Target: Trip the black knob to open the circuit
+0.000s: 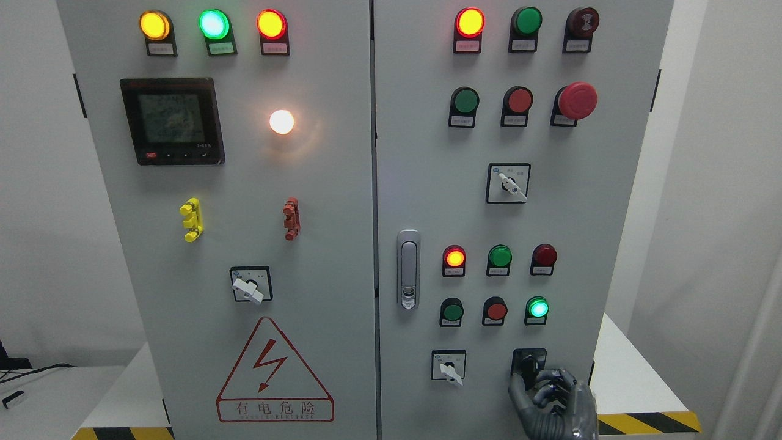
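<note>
The black knob (529, 363) sits on a black square plate at the lower right of the grey cabinet's right door (427, 183). My right hand (553, 400) rises from the bottom edge and reaches up to it. Its thumb and curled fingers (550, 386) close around the knob's lower part, which hides most of the knob. My left arm does not show.
A white selector switch (449, 368) sits left of the knob; lit and unlit buttons (537, 307) stand above it. A door handle (408, 269) is at the seam. A red mushroom stop button (577, 101) is upper right. A white table edge with hazard tape (647, 421) lies right.
</note>
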### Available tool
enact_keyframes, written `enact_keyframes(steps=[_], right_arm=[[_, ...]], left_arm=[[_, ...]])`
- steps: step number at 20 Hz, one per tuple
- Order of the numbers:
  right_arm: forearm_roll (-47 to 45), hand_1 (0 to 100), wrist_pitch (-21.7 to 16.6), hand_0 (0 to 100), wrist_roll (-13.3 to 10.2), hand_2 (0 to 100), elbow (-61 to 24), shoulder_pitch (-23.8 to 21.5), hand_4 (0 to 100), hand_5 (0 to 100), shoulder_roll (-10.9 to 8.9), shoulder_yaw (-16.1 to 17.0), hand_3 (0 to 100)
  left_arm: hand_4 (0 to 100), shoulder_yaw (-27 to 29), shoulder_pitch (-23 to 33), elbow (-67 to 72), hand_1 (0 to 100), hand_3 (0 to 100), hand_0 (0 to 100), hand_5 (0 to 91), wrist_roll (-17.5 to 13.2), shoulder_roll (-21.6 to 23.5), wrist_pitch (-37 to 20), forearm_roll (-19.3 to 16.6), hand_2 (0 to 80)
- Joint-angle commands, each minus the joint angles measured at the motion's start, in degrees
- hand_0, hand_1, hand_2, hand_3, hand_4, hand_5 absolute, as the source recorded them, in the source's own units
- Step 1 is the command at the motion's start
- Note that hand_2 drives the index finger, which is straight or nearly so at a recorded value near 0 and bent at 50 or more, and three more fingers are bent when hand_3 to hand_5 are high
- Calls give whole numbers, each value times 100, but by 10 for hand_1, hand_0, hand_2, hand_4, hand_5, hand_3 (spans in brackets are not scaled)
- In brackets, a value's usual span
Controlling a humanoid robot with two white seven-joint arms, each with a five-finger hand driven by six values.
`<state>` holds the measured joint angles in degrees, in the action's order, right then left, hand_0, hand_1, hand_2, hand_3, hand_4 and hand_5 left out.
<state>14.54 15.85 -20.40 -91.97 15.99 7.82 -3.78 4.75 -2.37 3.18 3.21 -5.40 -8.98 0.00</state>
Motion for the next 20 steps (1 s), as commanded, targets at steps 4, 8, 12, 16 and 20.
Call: enact_keyframes(steps=[4,8,12,16,20], right_arm=[[14,819,-3,305,1,528,4,10,842,947,-8,36,862],[14,819,-3,303,1,525,13,10,841,947,-8,71,859],[14,820,-3,303,1,523,22,1,838,944,-8,71,857],[5,820,-12,302,1,521,22,1,834,941,-8,71,853],[14,820,-12,301,1,521,22,1,829,936,-17,71,852]], left_arm=[[0,0,0,-2,389,0,120,0,-5,3,2,-176,0],[0,0,0,7,389,0,120,0,-5,-5,2,-176,0],[0,0,0,7,389,0,120,0,-5,-5,2,-176,0],[0,0,0,7,389,0,120,0,-5,-5,2,-176,0],[0,0,0,-2,389,0,120,0,-5,4,2,-176,0]])
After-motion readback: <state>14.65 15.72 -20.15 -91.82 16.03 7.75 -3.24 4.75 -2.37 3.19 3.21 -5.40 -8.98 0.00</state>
